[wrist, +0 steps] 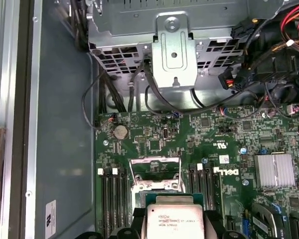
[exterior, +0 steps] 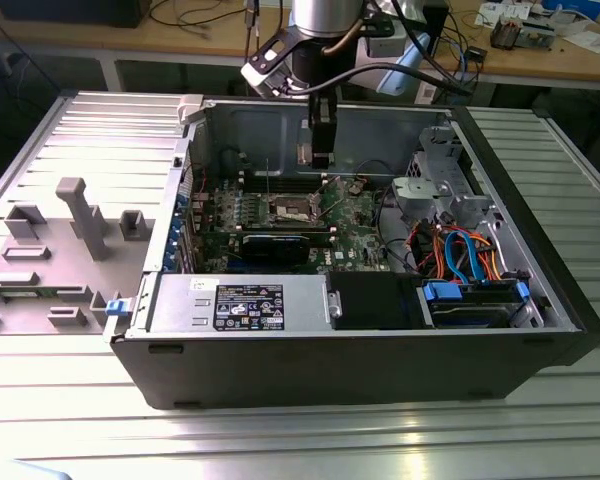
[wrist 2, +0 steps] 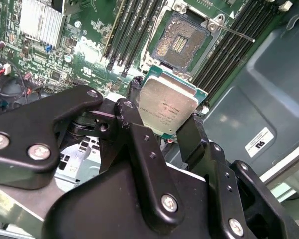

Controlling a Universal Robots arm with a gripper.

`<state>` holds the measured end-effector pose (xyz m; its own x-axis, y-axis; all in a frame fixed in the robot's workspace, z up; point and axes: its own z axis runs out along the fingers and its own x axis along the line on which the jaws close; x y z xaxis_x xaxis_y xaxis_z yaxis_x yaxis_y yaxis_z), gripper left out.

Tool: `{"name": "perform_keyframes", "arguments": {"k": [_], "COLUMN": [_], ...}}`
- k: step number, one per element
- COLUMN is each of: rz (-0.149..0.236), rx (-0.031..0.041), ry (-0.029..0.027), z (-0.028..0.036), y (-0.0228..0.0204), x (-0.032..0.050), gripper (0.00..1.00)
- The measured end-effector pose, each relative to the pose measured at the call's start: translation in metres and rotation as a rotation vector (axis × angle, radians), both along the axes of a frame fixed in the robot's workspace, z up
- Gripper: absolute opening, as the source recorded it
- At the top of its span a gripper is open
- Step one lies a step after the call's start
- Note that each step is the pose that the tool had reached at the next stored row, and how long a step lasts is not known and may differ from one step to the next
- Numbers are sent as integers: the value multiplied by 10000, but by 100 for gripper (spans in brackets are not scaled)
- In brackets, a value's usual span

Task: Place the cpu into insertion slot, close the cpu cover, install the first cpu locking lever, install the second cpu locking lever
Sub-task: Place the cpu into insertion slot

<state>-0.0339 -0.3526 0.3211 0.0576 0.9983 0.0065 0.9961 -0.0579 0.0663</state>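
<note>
The gripper [wrist 2: 163, 119] is pinching the cpu [wrist 2: 165, 102] between its 2 fingers, holding it in the air just short of the insertion slot [wrist 2: 179, 42]. The slot is lying bare on the green board [exterior: 355, 215], toward the far side of the computer case [exterior: 380, 370], its cpu cover [wrist: 154, 160] standing open.

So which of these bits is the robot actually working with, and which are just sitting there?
In the job: gripper, shut on the cpu; insertion slot, empty; cpu cover, raised; locking lever.

Just there: power supply; memory slots; heatsink; coloured cables; grey tray beside the case.
</note>
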Motion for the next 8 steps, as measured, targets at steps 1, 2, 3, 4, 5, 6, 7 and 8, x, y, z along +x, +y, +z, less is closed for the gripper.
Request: {"name": "perform_keyframes", "arguments": {"k": [1,2,3,4,5,6,7,8], "rz": [-87,-188,-259,-307,-321,-323,-323,-323], "rx": [1,2,1,1,1,1,1,1], "ry": [0,0,0,0,0,-1,-1,0], "z": [-2,-4,-4,-5,-5,-5,-5,-5], "y": [0,0,0,0,0,0,0,0], "x": [0,-1,-1,-1,-1,0,-1,-1], "gripper": [55,55,55,55,55,55,55,55]}}
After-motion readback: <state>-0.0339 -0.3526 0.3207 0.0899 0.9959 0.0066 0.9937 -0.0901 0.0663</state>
